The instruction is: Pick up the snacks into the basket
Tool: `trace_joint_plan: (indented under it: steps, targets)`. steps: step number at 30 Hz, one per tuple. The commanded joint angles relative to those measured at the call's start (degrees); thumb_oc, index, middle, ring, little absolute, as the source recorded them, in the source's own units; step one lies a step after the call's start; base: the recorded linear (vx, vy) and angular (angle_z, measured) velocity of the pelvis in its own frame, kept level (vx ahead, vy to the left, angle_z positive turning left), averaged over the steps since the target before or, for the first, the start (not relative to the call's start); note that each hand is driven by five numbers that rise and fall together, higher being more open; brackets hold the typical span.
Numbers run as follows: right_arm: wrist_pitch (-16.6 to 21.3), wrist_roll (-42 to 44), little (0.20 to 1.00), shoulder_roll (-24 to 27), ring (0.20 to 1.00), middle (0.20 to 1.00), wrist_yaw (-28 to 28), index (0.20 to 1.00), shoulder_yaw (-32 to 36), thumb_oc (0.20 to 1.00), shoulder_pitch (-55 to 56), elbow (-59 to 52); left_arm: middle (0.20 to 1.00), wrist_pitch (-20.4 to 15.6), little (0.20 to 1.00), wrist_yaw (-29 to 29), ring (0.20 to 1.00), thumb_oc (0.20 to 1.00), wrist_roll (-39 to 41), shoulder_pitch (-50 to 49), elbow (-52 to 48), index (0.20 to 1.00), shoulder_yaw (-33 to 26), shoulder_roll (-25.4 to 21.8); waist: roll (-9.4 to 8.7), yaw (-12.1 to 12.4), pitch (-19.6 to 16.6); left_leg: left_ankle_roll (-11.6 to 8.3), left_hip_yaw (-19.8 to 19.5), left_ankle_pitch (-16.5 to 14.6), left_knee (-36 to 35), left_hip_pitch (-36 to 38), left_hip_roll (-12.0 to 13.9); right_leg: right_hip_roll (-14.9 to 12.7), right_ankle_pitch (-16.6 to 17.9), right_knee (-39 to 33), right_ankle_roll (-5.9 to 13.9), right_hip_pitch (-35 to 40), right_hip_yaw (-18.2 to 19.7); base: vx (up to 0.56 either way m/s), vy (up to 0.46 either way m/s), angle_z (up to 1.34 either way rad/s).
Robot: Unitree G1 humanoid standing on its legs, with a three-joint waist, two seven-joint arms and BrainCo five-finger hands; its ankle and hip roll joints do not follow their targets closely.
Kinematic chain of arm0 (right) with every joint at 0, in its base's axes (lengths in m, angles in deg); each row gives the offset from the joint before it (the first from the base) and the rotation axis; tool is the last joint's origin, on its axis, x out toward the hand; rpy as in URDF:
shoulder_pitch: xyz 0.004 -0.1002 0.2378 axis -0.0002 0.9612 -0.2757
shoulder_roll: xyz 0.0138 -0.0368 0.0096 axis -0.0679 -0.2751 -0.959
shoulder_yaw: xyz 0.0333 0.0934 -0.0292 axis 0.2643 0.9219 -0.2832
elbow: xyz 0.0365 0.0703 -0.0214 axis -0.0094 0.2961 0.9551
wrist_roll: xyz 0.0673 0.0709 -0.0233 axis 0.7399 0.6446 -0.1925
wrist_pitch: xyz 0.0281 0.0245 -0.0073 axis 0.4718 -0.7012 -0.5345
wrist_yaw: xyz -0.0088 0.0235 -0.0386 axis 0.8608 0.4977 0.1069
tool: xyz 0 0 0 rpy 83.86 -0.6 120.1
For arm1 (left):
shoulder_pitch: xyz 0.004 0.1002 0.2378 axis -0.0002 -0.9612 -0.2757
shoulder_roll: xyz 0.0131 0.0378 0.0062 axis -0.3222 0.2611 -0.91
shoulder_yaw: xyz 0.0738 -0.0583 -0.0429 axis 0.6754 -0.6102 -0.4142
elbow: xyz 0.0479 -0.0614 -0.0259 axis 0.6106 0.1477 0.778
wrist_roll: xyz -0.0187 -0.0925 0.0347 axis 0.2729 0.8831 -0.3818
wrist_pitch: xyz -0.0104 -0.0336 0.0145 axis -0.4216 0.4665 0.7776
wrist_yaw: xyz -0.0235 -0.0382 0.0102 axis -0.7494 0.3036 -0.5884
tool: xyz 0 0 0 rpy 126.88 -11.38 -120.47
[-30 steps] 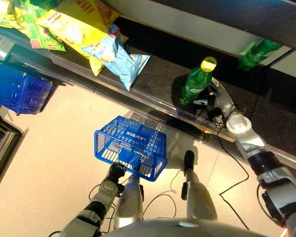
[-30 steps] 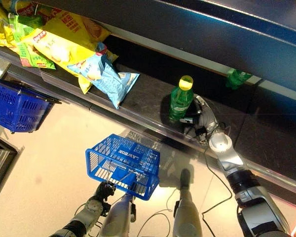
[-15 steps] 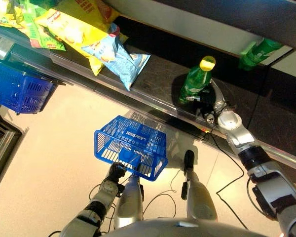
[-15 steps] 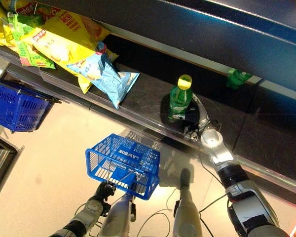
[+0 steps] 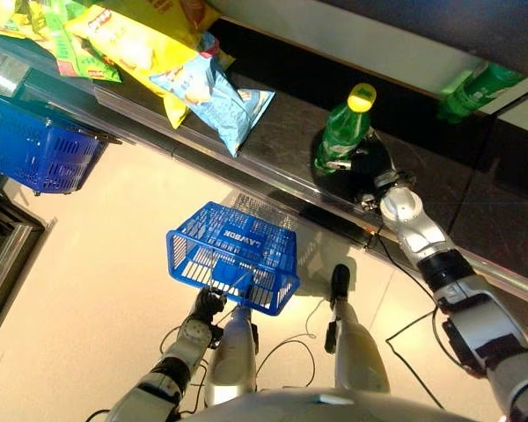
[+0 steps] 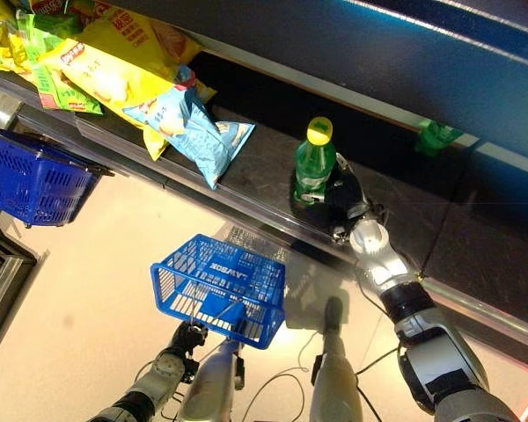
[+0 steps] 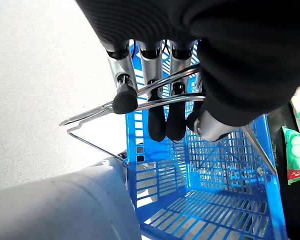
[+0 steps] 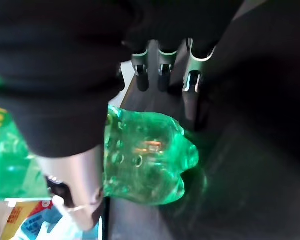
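Dark shelf (image 5: 282, 145) with a clear strip along its front edge. Toward its left end lies a heap of yellow and green snack bags (image 5: 114, 40), with a pale blue bag (image 5: 216, 92) at the heap's right, overhanging the front edge. Further right a green bottle (image 5: 341, 136) with a yellow cap stands upright. A second green bottle (image 5: 475, 88) stands at the back, near the right end.

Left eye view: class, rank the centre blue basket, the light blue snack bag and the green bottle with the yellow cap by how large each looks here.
1. Basket, clearly largest, though held off the floor nearer the camera.
2. Snack bag.
3. Bottle, somewhat smaller than the bag; partly hidden by the right hand.
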Motion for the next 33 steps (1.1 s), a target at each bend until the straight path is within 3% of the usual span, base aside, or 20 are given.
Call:
trace_joint_plan:
  steps: [1, 18, 19, 20, 33]
  targets:
    - [-0.7, 1.0, 1.000, -4.0, 1.000, 1.000, 1.5, 1.000, -5.4, 1.000, -5.2, 3.6, 0.200, 0.9, 0.200, 1.3, 0.200, 0.200, 1.1, -1.1, 1.6, 0.200, 4.0, -2.5, -1.76, 4.1, 2.3, 5.79, 0.4, 2.9, -1.8, -3.2, -8.5, -0.5, 0.2, 0.3, 2.78, -0.4, 3.2, 0.00, 0.000, 0.00]
    - [-3.5, -0.8, 1.000, -7.0, 1.000, 1.000, 0.8, 1.000, -10.2, 1.000, -19.5, 16.0, 0.200, 0.8, 0.200, 2.1, 0.200, 0.200, 2.5, -1.1, 0.5, 0.200, 6.0, -4.6, -2.19, 6.8, 2.9, 6.17, -1.1, 2.9, -1.3, -4.1, -9.3, -1.1, 0.4, 0.6, 3.10, -0.1, 1.7, 0.00, 0.003, 0.04]
    - [-3.6, -1.1, 0.705, -7.3, 0.705, 0.705, 0.5, 0.705, -10.4, 0.705, -20.2, 16.5, 0.200, 0.8, 0.200, 2.2, 0.200, 0.200, 2.5, -1.0, 0.4, 0.200, 6.1, -4.7, -2.24, 6.9, 2.9, 6.18, -1.2, 2.9, -1.3, -4.2, -9.2, -1.0, 0.4, 0.6, 3.10, -0.1, 1.6, 0.00, 0.000, 0.00]
    - [-3.8, -2.0, 0.200, -7.9, 0.200, 0.200, -0.2, 0.200, -10.8, 0.200, -21.1, 17.1, 0.200, 0.9, 0.200, 2.4, 0.200, 0.200, 2.6, -0.7, 0.5, 0.200, 6.3, -4.8, -2.28, 7.1, 3.0, 6.19, -1.4, 3.0, -1.2, -4.2, -9.2, -1.0, 0.3, 0.6, 3.08, 0.0, 1.6, 0.01, 0.002, 0.04]
    - [-3.7, -1.0, 0.200, -9.7, 0.200, 0.200, 0.1, 0.200, -9.2, 0.200, -15.0, 14.7, 0.200, 1.4, 0.200, 2.4, 0.200, 0.200, 2.4, -0.1, 0.1, 0.200, 6.1, -4.0, -2.50, 6.8, 3.4, 6.45, -1.6, 2.8, -1.3, -4.1, -9.4, -1.1, 0.3, 0.6, 3.05, 0.0, 2.0, 0.00, 0.006, 0.04]
